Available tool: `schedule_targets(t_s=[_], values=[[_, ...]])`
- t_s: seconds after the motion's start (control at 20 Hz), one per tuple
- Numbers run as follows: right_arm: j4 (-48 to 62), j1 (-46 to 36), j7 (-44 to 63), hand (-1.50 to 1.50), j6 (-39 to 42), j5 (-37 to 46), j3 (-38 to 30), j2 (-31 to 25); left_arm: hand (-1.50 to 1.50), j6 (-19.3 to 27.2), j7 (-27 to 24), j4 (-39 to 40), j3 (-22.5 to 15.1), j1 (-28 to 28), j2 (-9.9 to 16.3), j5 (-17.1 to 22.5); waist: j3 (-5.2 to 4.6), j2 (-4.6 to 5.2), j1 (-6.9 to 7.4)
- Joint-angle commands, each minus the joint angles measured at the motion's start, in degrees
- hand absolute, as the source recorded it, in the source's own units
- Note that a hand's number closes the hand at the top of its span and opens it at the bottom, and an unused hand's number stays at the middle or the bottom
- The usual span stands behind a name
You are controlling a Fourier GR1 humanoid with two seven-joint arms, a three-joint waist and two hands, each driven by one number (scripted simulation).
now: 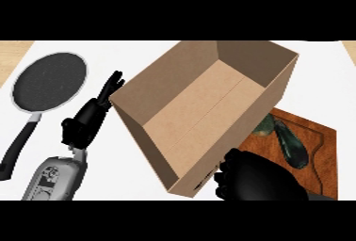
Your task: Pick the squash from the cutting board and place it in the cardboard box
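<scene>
A dark green squash (pixel 287 140) lies on the brown wooden cutting board (pixel 316 150) at the right, its upper end tucked behind the box wall. The open cardboard box (pixel 201 108) stands in the middle, with nothing inside that I can see. My right hand (pixel 254 179) is at the lower edge, between the box's near corner and the board, its back toward me and its fingers curled; it is below and left of the squash and does not touch it. My left hand (pixel 90 117) rests open left of the box, fingers pointing up.
A black frying pan (pixel 49 82) with a dark handle lies at the far left on the white counter (pixel 104 52). The tall right wall of the box stands between the box floor and the squash.
</scene>
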Motion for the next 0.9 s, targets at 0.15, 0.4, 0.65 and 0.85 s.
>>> schedule_targets(t_s=[0.15,0.4,0.65,0.85], values=[[-4.6,-1.7,-24.4,1.5,4.4,-24.5,-13.0,-10.7,0.0,-0.6,-0.1,-0.3,-1.6,1.5,-1.1,-0.1,-0.03,0.19,-3.68],[6.2,-5.6,-34.5,1.5,12.0,-42.6,-28.5,-15.4,0.0,-0.4,1.2,-1.1,-1.5,1.3,-1.5,0.0,-0.14,0.23,-3.74],[20.3,-12.3,-38.6,1.5,22.8,-51.8,-36.0,-21.4,0.0,-1.0,1.4,-1.9,-1.5,1.1,-1.2,-0.3,-0.26,-0.17,-3.1],[28.0,-22.4,-33.3,1.5,24.3,-52.3,-33.9,-19.2,0.0,1.3,0.6,0.2,-3.4,1.6,-3.9,-3.2,-0.31,-0.21,-2.8]])
